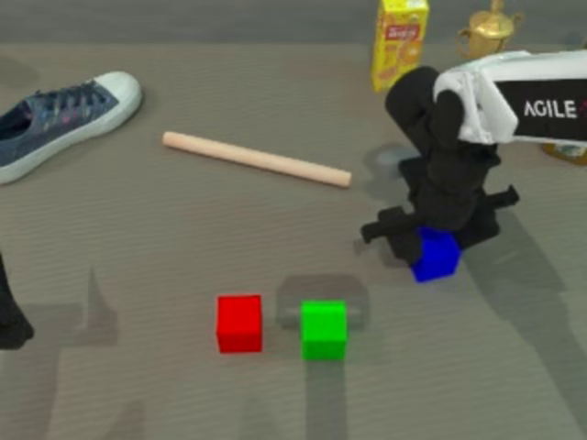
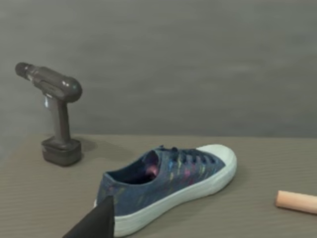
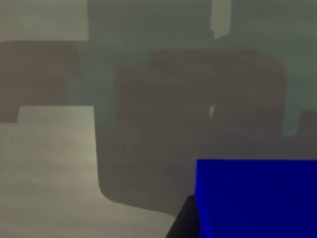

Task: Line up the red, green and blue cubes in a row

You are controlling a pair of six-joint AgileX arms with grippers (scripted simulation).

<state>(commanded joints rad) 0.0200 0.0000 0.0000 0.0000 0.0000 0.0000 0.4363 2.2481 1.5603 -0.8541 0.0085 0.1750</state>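
My right gripper (image 1: 433,246) sits at about 4 o'clock from the table's centre, pinching the blue cube (image 1: 435,254); in the right wrist view that cube (image 3: 256,197) fills the near corner with 1 dark finger (image 3: 183,220) against its side. Whether the cube touches the table I cannot tell.

The red cube (image 1: 239,323) and green cube (image 1: 324,330) rest at 6 o'clock, just beside each other with a small gap, red on the left. The blue cube is at 2 o'clock from the green one, apart from it, with open table (image 1: 183,238) between.

Around them: a dowel (image 1: 256,159) lies at 12 o'clock, a shoe (image 1: 60,119) at 10 o'clock, a yellow carton (image 1: 400,42) and a brass pot (image 1: 490,29) at 1 o'clock behind my arm. A drill (image 2: 56,115) stands beyond the shoe (image 2: 168,181) in the left wrist view.

My left arm (image 1: 11,316) is parked at 8 o'clock, at the left edge; I cannot tell how its fingers stand.
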